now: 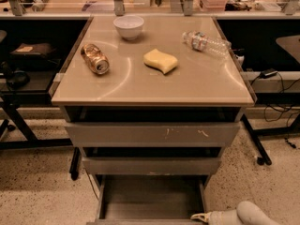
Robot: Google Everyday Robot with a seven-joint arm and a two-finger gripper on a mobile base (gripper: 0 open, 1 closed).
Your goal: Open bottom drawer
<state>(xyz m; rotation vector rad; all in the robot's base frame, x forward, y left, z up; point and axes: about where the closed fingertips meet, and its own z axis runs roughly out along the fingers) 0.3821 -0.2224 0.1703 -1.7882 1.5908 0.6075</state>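
Three grey drawer fronts down the cabinet face, and only one of them out. Looks largely done, judging by the bottom drawer (151,198) at six o'clock: drawn well forward of the two above, plain grey tray interior exposed to view, front edge cut by the lower border. Hard to say whether at full travel, with the front out of view. Remaining, at most: a last bit of pull, then letting go and backing away.

One gripper (197,216), low at five o'clock, just beside the right front corner of the open tray, pale arm (243,214) trailing off toward the four o'clock corner. Partly open; cannot tell whether touching the drawer or merely next to it.

Counting the rest: one top drawer front (152,134), widest, with white scratch marks right of centre, looking shut; one middle drawer front (151,165) beneath, also looking shut. On the tan cabinet top (154,86), four loose things, one of each: one white bowl (129,26) upright at twelve o'clock; one drink can (95,58) on its side at nine o'clock; one yellow sponge (161,61) near the centre; one clear plastic bottle (206,42) on its side at two o'clock. All four well apart from each other, none near the drawers.
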